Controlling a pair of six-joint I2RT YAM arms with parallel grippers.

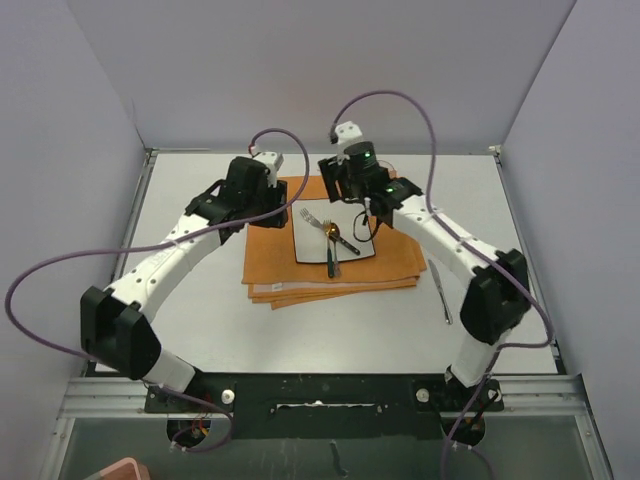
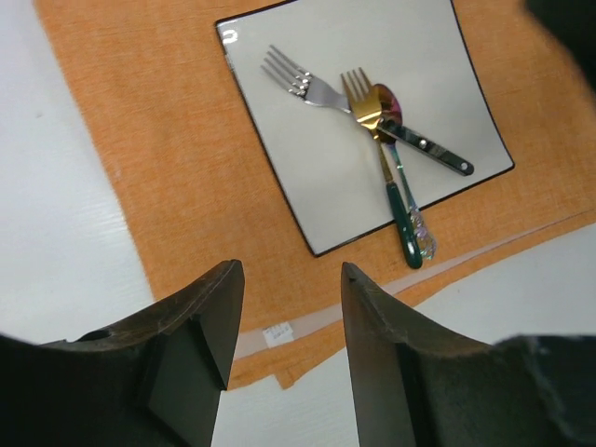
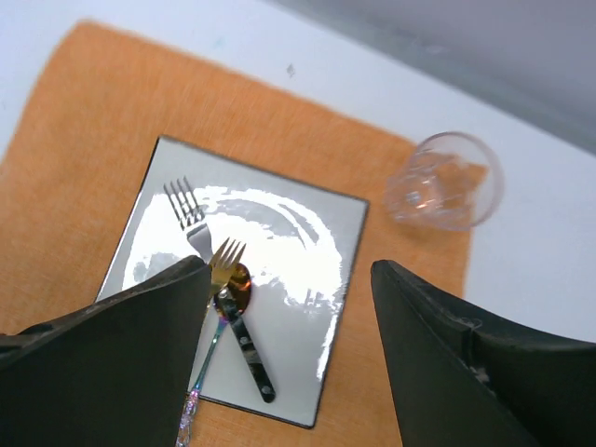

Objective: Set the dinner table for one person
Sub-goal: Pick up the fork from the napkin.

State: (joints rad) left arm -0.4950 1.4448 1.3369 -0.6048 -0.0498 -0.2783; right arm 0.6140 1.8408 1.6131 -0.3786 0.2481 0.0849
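Black fingers (image 2: pixel 200 326) of the left tool (image 2: pixel 291 279) fill the bottom of the left wrist view, spread apart with nothing between them, hovering over the 6 o'clock edge of the orange folded cloth placemat (image 2: pixel 168 186). Equally close to its own lens, the right tool (image 3: pixel 289 270) stands wide and empty above the square white plate with a thin dark rim (image 3: pixel 298 242), which lies on the placemat. Three pieces of cutlery cross on the plate: a silver fork with a dark riveted handle (image 2: pixel 317 90), a gold-tined fork with a dark green handle (image 2: pixel 365 102) whose end overhangs the rim onto the cloth, and a spoon with an iridescent handle (image 2: pixel 389 101). In the right wrist view a clear drinking glass (image 3: pixel 447 182) sits at the placemat's corner, at 1 o'clock from the plate. From above, a silver table knife (image 1: pixel 440 290) lies alone at 4 o'clock from the placemat, apart from it. All of this rests on the pale grey-white matte tabletop (image 1: pixel 200 320), which spans the walled enclosure, with the arm bases at its 6 o'clock edge
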